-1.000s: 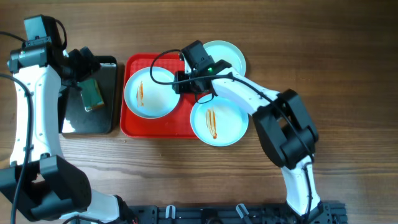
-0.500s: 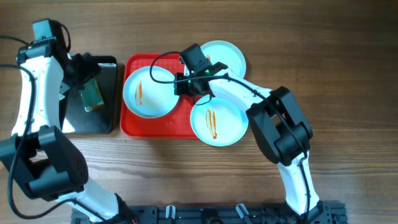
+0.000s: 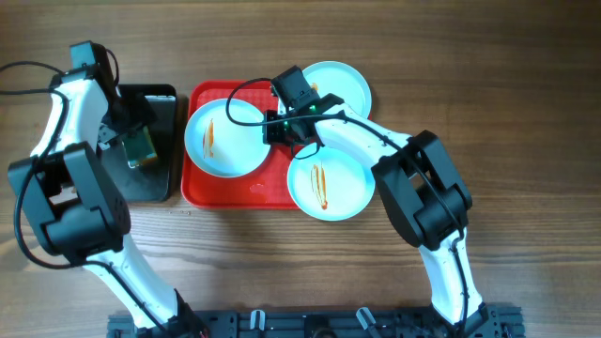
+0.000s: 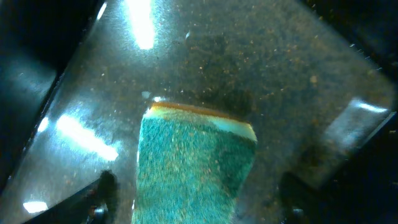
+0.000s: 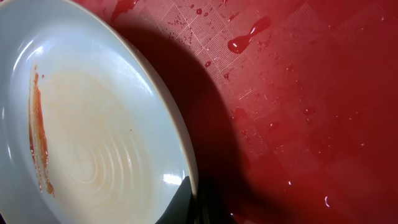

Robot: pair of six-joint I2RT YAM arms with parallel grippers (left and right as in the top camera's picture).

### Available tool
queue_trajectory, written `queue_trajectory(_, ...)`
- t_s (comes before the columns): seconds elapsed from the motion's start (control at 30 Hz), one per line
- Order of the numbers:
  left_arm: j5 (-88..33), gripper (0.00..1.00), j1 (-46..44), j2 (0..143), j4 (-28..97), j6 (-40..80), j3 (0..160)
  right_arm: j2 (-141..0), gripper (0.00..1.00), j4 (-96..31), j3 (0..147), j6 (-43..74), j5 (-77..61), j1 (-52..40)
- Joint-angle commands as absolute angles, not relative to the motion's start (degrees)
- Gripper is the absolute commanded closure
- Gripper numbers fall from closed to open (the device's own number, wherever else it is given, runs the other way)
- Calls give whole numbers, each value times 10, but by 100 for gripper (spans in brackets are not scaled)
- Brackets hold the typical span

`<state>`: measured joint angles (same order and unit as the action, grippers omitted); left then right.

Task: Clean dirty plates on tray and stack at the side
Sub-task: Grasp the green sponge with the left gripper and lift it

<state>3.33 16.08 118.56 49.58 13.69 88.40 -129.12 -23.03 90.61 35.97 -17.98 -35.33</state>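
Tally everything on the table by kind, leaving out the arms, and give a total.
plates: 3
tray: 1
pan: 1
sponge: 1
Total: 6

On my left side, a black metal pan (image 3: 141, 183) is lying flat on the wooden table (image 3: 526, 94). A green sponge (image 3: 141, 144) is resting inside it, in its upper half, slightly askew. In my left wrist view, the sponge (image 4: 193, 168) is showing its green scouring face, with an orange-yellow layer along the far edge. The pan floor (image 4: 280, 81) is glistening wet, carrying brown specks.
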Motion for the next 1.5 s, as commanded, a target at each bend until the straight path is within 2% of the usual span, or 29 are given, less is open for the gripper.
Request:
queue_trajectory(0.0, 33, 35, 160, 1210, 494, 120, 890, -1311, 96, -236, 912, 362, -180, -358)
queue_trajectory(0.07, 33, 43, 160, 1220, 503, 120, 884, -1311, 96, -236, 912, 361, -180, -358)
queue_trajectory(0.2, 33, 48, 160, 1220, 495, 121, 861, -1311, 96, -236, 912, 361, -181, -358)
queue_trajectory(0.23, 33, 55, 160, 1220, 495, 122, 860, -1311, 96, -236, 912, 361, -181, -358)
queue_trajectory(0.3, 33, 80, 160, 1220, 493, 123, 860, -1311, 96, -236, 912, 362, -181, -358)
queue_trajectory(0.33, 33, 82, 160, 1220, 492, 124, 860, -1311, 96, -236, 912, 362, -181, -358)
queue_trajectory(0.4, 32, 83, 160, 1220, 492, 124, 858, -1311, 96, -237, 912, 362, -183, -358)
queue_trajectory(0.53, 24, 78, 159, 1220, 484, 125, 834, -1311, 95, -238, 912, 362, -190, -358)
queue_trajectory(0.67, 24, 66, 157, 1220, 470, 127, 805, -1311, 91, -238, 912, 362, -194, -357)
queue_trajectory(0.7, 24, 65, 157, 1220, 467, 127, 800, -1311, 91, -238, 912, 362, -194, -357)
queue_trajectory(0.73, 24, 69, 157, 1220, 465, 127, 797, -1311, 91, -238, 912, 362, -194, -357)
queue_trajectory(0.83, 24, 96, 157, 1220, 462, 127, 795, -1310, 91, -238, 912, 362, -194, -357)
queue_trajectory(1.03, 0, 96, 155, 1203, 484, 142, 818, -1310, 91, -246, 912, 362, -205, -352)
queue_trajectory(1.27, -10, 96, 151, 1106, 554, 121, 903, -1300, 69, -259, 913, 344, -207, -348)
queue_trajectory(1.47, -10, 96, 144, 1043, 583, 99, 903, -1291, 56, -331, 951, 296, -186, -348)
